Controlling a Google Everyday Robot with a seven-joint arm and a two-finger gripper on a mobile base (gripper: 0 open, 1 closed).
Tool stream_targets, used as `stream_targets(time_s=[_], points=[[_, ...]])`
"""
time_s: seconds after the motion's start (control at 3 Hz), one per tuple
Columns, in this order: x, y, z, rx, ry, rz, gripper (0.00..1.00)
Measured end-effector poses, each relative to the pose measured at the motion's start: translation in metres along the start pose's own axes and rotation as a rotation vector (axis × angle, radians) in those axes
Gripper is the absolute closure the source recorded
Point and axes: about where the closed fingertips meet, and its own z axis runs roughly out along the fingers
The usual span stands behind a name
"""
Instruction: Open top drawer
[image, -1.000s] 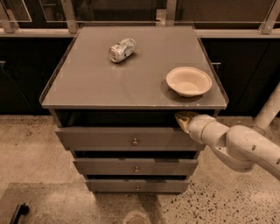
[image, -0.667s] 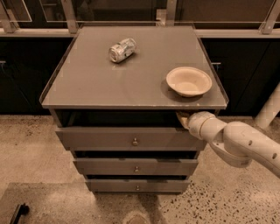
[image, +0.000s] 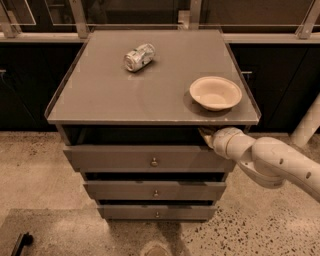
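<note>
Presently, top drawer (image: 120, 159): front slightly out, dark gap above.
Gripper (image: 206, 136): at top drawer's upper right corner, under the tabletop (image: 150, 107); grip cannot be told.

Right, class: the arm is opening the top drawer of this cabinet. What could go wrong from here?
1. The gripper is at the upper right corner of the top drawer, not at its knob; an off-centre pull might skew or jam it.
2. It sits just under the tabletop, below the bowl; a bump could shift the bowl or roll the can, which lies on its side.
</note>
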Motion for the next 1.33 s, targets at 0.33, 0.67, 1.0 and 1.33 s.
stream_targets(time_s=[0.33,0.67,1.0,1.33], points=[[0.009,-0.003,0.003,0.001,0.015,-0.055,1.00],[0.021,-0.002,0.005,-0.003,0.034,-0.077,1.00],[0.017,-0.003,0.004,-0.004,0.034,-0.077,1.00],[0.023,0.000,-0.002,-0.055,0.072,-0.080,1.00]])
